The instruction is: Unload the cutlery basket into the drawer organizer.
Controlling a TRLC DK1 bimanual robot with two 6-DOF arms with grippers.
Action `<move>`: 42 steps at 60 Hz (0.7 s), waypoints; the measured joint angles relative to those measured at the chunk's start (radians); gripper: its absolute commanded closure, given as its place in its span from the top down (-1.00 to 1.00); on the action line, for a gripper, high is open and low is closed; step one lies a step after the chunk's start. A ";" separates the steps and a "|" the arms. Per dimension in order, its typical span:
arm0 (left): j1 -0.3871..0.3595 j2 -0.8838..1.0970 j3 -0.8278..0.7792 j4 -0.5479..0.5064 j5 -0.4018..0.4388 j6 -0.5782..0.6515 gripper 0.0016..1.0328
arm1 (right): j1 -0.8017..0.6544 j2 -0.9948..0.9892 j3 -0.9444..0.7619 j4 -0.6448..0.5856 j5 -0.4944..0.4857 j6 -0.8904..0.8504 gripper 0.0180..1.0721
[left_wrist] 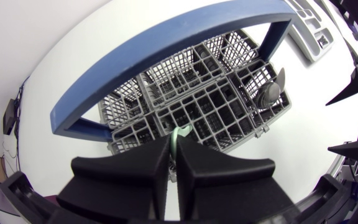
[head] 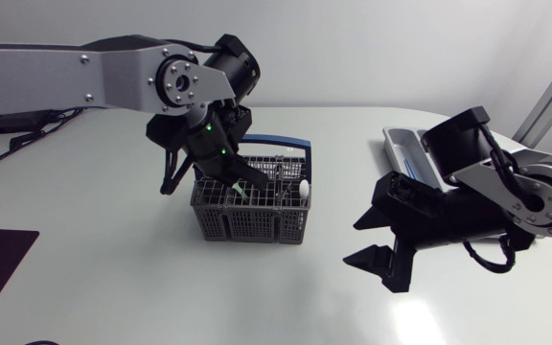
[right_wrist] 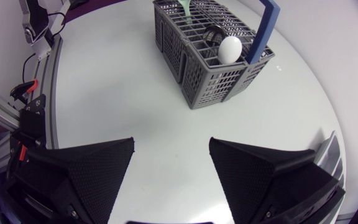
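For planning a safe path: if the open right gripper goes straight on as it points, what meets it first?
Probably the bare white table, short of the grey plastic cutlery basket; depth is unclear.

A glossy white table [head: 113,287] — black cables [head: 15,142] lie at its far left edge.

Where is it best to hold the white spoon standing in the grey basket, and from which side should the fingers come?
Probably the rounded bowl of the white spoon: only it rises above the basket rim, the stem being hidden in a corner compartment. Come straight down from above, since it stands upright, with the fingers clear of the blue handle post beside it.
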 measured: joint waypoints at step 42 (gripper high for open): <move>-0.036 -0.136 0.005 -0.069 -0.096 0.072 -0.92 | 0.005 0.000 -0.017 0.025 0.003 0.000 0.65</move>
